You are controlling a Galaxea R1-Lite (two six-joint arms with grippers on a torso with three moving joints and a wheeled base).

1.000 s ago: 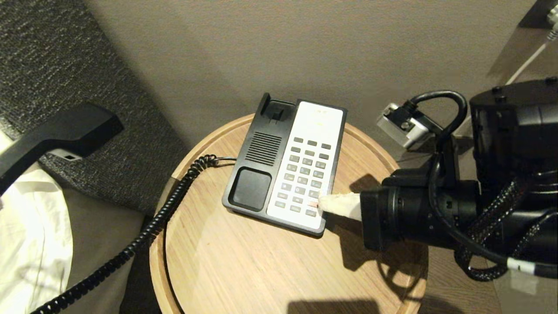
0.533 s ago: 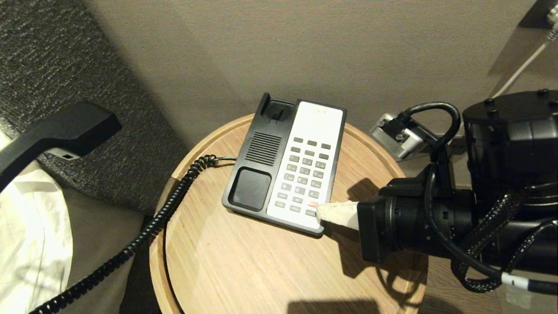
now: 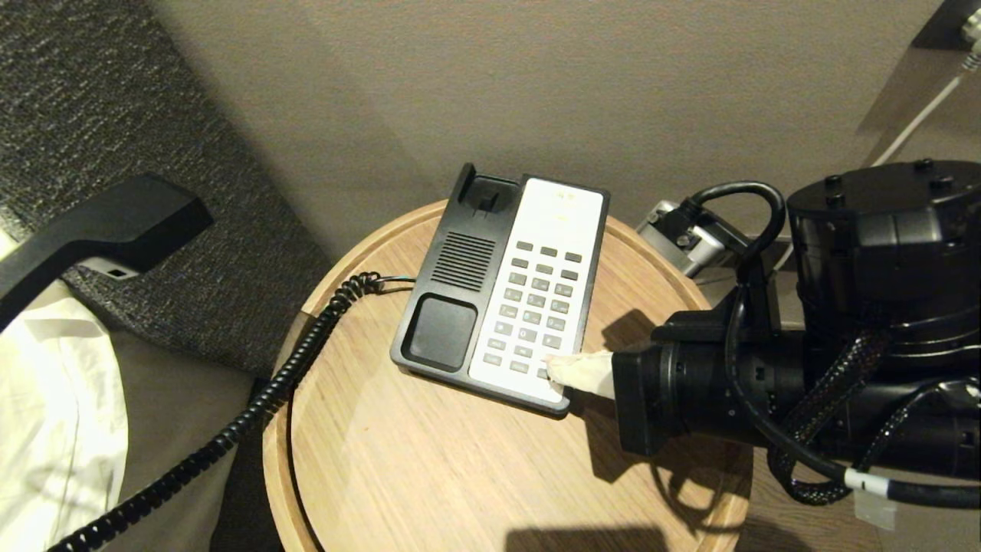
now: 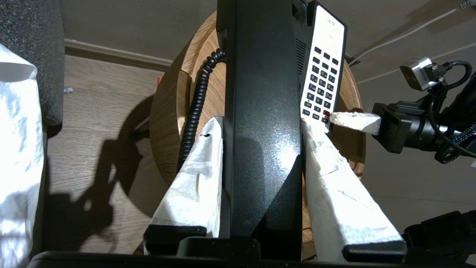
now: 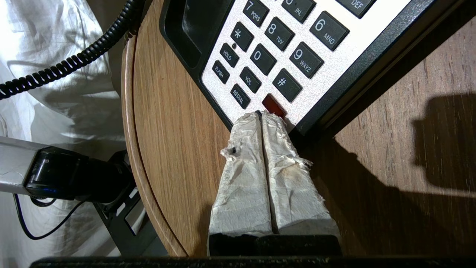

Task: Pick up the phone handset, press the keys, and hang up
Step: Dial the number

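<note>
**Handset aloft, keypad touched**

Head view: the glossy black curved plastic phone handset (image 3: 100, 230) hangs left of the round wooden table (image 3: 460, 475).

Left wrist view: the left end effector (image 4: 260, 126) clamps the handset between its paper-wrapped fingers.

Right wrist view: the right end effector (image 5: 262, 114), fingers pressed together and empty, touches the black-and-white phone base (image 5: 334, 67) by its red key (image 5: 274, 105).

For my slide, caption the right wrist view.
Shut right gripper touches the phone's red key on a round wooden table.

A: The phone handset (image 4: 260, 123) looks like glossy black plastic, faintly speckled.
B: The round worktop (image 3: 429, 468) is smooth grained wood; the right gripper (image 5: 261, 116) wears crinkled white paper-like wrapping.
</note>
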